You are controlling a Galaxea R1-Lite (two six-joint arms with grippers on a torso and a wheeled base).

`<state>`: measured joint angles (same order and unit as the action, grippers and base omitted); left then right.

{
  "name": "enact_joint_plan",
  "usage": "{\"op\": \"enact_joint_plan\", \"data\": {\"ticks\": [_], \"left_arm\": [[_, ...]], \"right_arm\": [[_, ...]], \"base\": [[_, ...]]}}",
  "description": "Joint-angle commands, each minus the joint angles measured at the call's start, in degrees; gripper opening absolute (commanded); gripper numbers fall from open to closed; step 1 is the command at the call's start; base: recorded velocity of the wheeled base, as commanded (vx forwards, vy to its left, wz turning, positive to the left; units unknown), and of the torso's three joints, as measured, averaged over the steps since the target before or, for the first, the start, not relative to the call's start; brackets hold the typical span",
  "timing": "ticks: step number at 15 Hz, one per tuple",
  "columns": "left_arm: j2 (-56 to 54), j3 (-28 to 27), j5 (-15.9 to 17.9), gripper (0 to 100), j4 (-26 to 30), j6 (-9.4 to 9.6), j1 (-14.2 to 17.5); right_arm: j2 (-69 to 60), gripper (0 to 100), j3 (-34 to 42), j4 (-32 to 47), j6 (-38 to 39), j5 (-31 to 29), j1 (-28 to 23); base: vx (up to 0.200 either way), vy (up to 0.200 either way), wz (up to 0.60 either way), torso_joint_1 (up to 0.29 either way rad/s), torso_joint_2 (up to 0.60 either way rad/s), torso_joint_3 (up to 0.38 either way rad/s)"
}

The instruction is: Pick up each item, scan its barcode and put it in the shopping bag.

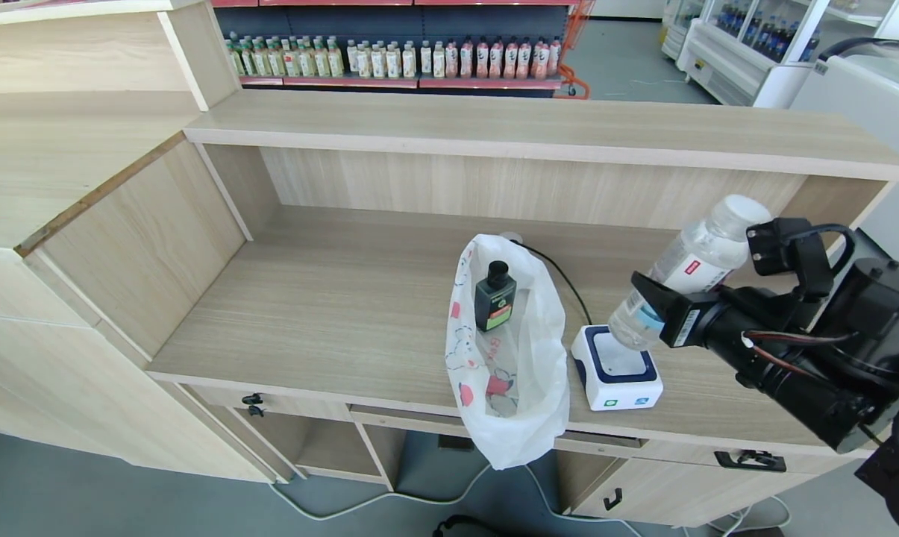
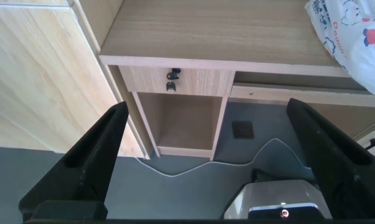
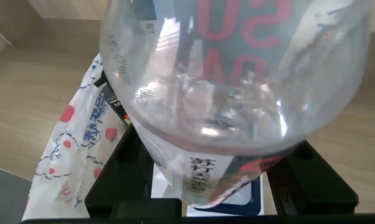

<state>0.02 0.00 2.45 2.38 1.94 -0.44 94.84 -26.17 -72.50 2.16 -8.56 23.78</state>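
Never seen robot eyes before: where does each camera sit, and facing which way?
Head: on the head, facing forward-down at counter, shopping bag, scanner; right hand holding bottle shows.
Left wrist: faces counter front and floor; open left hand shows.
Right wrist: faces the gripped bottle; right hand shows.
All three share the shopping bag.

A light wooden counter (image 1: 330, 313) is enclosed by a raised ledge (image 1: 539, 130) and a tall side cabinet (image 1: 69, 149). Behind it, a shop shelf (image 1: 389, 80) is lined with bottles (image 1: 389, 58), and glass-fronted coolers (image 1: 747, 45) are set on the grey floor (image 1: 628, 67).
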Motion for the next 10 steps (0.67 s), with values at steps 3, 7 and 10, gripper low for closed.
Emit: {"op": "enact_joint_plan", "data": {"ticks": [3,7,10], "left_arm": [[-0.02,0.0,0.01,100,0.0,0.26,0.0],[-0.02,0.0,0.01,100,0.0,0.26,0.0],[-0.02,0.0,0.01,100,0.0,0.08,0.0]], "right_arm": [[4.56,0,0.42,-4.49,-2.25,-0.06,4.17],[7.46,0,0.42,-8.19,-3.65,0.03,6.8],[10.89,0,-0.37,-10.3,-3.56,0.12,7.33]], "base": [[0.0,0.0,0.0,0.0,0.0,0.0],[0.0,0.0,0.0,0.0,0.0,0.0],[0.0,0.2,0.0,0.001,0.0,0.002]]}}
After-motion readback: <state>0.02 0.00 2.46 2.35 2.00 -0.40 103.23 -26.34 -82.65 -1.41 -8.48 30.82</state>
